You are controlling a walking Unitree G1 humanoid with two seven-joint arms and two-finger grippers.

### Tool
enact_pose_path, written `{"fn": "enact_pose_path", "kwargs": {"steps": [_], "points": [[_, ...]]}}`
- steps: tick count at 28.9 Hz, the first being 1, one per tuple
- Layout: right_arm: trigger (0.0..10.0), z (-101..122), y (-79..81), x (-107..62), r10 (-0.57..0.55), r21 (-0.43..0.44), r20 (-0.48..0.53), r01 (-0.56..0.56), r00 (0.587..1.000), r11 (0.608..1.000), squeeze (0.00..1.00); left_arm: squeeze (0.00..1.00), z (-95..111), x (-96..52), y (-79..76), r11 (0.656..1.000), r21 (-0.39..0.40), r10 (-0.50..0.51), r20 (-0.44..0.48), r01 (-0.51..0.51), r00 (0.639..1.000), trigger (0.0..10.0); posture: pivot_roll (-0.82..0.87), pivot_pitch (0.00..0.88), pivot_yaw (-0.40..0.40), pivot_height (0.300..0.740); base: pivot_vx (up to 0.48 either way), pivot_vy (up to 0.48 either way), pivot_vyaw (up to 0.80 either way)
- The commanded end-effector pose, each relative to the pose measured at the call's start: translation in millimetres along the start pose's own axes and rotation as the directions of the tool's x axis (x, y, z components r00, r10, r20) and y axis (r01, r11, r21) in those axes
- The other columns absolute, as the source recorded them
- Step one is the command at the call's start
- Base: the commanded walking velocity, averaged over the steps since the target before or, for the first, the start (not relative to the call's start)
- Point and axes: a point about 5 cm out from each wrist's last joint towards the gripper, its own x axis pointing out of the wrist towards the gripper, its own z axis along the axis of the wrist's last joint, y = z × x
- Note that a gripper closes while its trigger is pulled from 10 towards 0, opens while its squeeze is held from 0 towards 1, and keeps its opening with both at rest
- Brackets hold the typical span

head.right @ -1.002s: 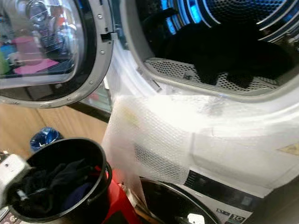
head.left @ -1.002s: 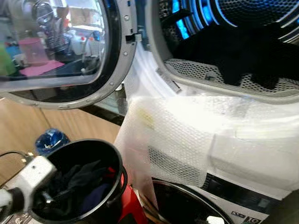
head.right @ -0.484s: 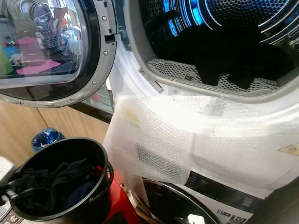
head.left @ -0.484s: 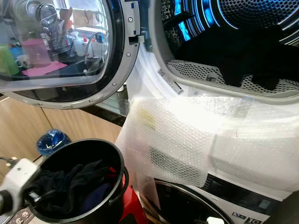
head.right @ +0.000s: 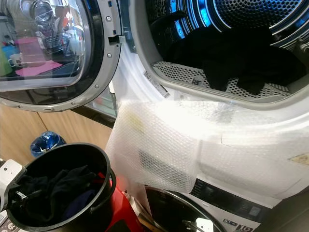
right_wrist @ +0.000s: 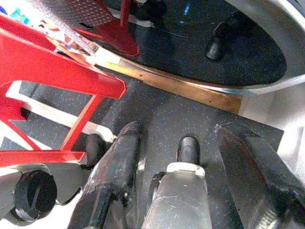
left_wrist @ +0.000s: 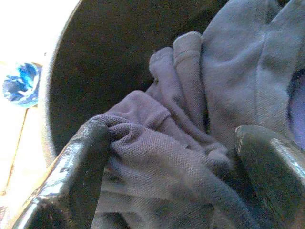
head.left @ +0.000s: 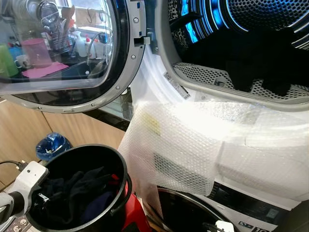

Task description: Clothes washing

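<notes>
The left gripper [left_wrist: 171,176] reaches into the round black plastic bucket [head.left: 113,166], its two black fingers [left_wrist: 76,176] spread wide on either side of a bunched fold of the dark mesh clothes [head.left: 72,195] piled inside. Above, the front-loading machine's open drum [head.left: 241,43] glows blue, with dark garments [head.right: 241,58] lying in it beside the swung-open round glass door [head.left: 63,48]. The right gripper [right_wrist: 183,186] hangs with fingers apart over the speckled dark floor [right_wrist: 181,119], near a red metal frame [right_wrist: 57,81]
</notes>
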Motion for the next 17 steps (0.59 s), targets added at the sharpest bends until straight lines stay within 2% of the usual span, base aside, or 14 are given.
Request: {"fn": "enact_pose_path", "kwargs": {"steps": [1, 7, 8, 11, 17], "points": [[10.0, -3.7, -1.5, -0.3, -0.003, -0.003, -0.009, 0.003, 1.000, 1.000, 0.00, 1.00, -0.2, -1.0, 6.0, 1.000, 0.014, 0.026, -0.023, -0.026, 0.999, 10.0, 0.07, 0.068, 0.034, 0.740, 0.000, 0.000, 0.00], [10.0, -2.8, -2.6, -0.4, -0.005, -0.002, -0.007, 0.005, 1.000, 1.000, 0.00, 1.00, -6.7, 3.7, 3.3, 1.000, -0.008, 0.019, -0.055, -0.019, 0.998, 10.0, 0.06, 0.069, 0.033, 0.740, 0.000, 0.000, 0.00], [10.0, -0.4, -2.6, -0.3, -0.002, 0.003, -0.002, 0.002, 1.000, 1.000, 0.00, 1.00, -10.3, 3.5, 7.7, 0.997, -0.009, 0.073, -0.101, -0.074, 0.992, 10.0, 0.06, 0.070, 0.031, 0.740, 0.000, 0.000, 0.00], [10.0, 1.7, -2.5, -0.2, 0.002, 0.002, 0.002, -0.002, 1.000, 1.000, 0.00, 1.00, -11.6, 2.0, 13.3, 0.991, 0.012, 0.132, -0.137, -0.132, 0.982, 10.0, 0.06, 0.072, 0.028, 0.740, 0.000, 0.000, 0.00], [10.0, 3.7, -0.4, 0.2, 0.009, -0.010, 0.003, -0.009, 1.000, 1.000, 0.00, 1.00, -17.2, 6.7, 14.3, 0.984, 0.030, 0.176, -0.163, -0.173, 0.971, 10.0, 0.06, 0.072, 0.027, 0.740, 0.000, 0.000, 0.00]]}}
